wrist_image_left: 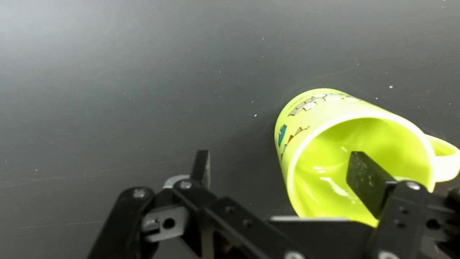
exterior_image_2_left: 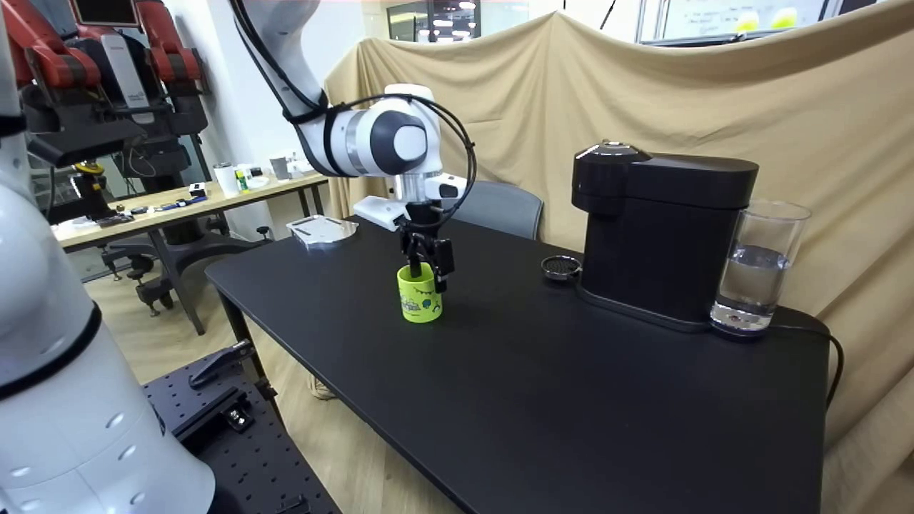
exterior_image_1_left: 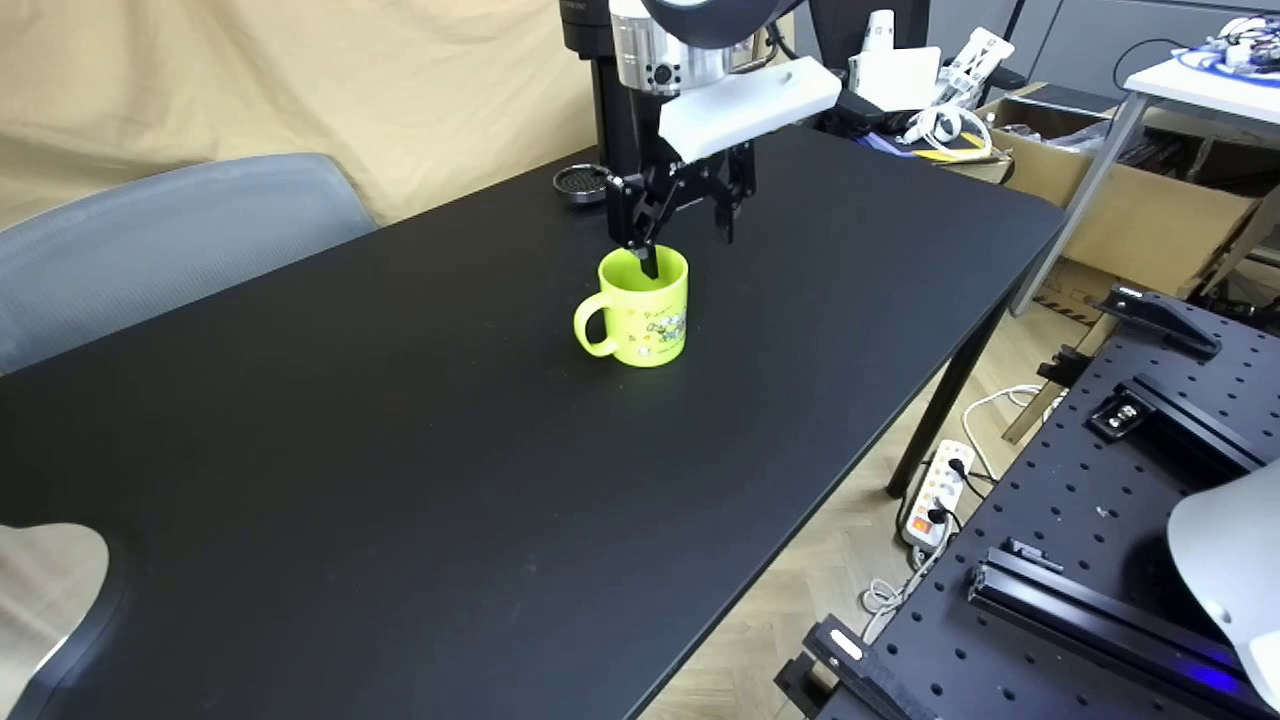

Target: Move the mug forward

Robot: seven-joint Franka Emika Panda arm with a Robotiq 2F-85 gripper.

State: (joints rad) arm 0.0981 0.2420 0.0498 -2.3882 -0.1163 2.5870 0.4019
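The lime-green mug (exterior_image_1_left: 650, 325) stands upright on the black table, with its loop handle and small printed pictures showing. It also shows in an exterior view (exterior_image_2_left: 420, 303), where its handle is hidden. In the wrist view the mug (wrist_image_left: 316, 115) is right of the middle, its handle at the right edge. My gripper (exterior_image_1_left: 690, 253) is open above the mug; it also shows in an exterior view (exterior_image_2_left: 428, 280). In the wrist view my gripper (wrist_image_left: 280, 158) has one finger inside the mug's opening and the other outside, apart from the wall. The mug's wall is between the fingers.
A black coffee machine (exterior_image_2_left: 657, 243) with a clear water tank (exterior_image_2_left: 757, 278) stands on the table (exterior_image_2_left: 571, 414). A small round drip tray (exterior_image_2_left: 560, 267) sits beside it. A chair (exterior_image_1_left: 180, 240) stands behind the table. A pegboard bench (exterior_image_1_left: 1060, 500) is beyond the table edge.
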